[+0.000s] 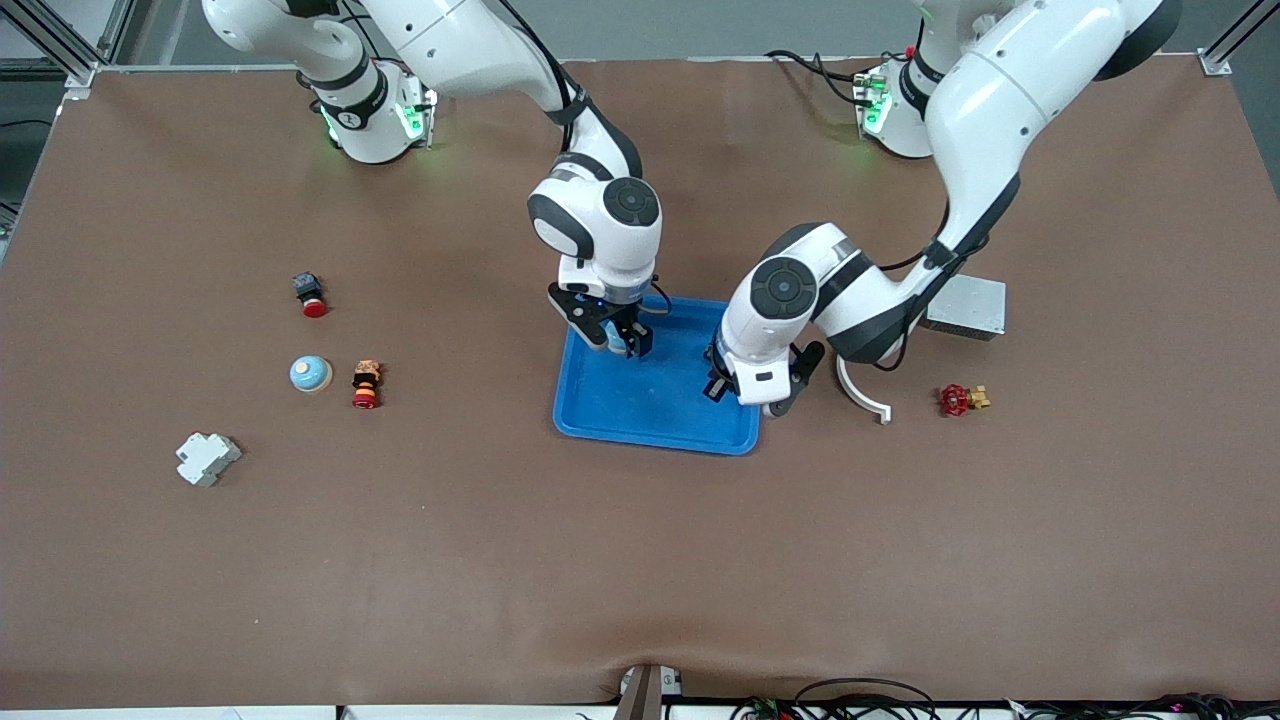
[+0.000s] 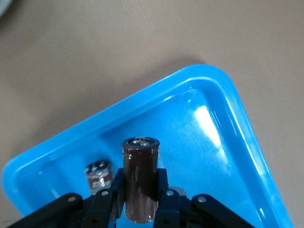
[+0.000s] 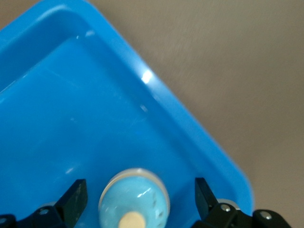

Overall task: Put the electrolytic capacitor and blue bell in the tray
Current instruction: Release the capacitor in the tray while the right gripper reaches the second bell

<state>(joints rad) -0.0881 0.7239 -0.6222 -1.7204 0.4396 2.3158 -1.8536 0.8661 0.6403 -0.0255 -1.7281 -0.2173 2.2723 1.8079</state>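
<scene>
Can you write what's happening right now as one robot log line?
left end effector: shut on capacitor, over tray | right end effector: open around bell | bell: in tray

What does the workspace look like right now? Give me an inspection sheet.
Surface: brown table, nothing spilled.
Job's things: blue tray mid-table; blue bell lying in it; electrolytic capacitor held on its side over it.
Clutter: light blue dome, black button, orange button and white block toward the right arm's end; white curved piece, red valve and grey box toward the left arm's end.
Grippers: right gripper open, fingers clear of the bell; left gripper shut on the capacitor.
Cables: at the arm bases.
Surroundings: frame posts.
</scene>
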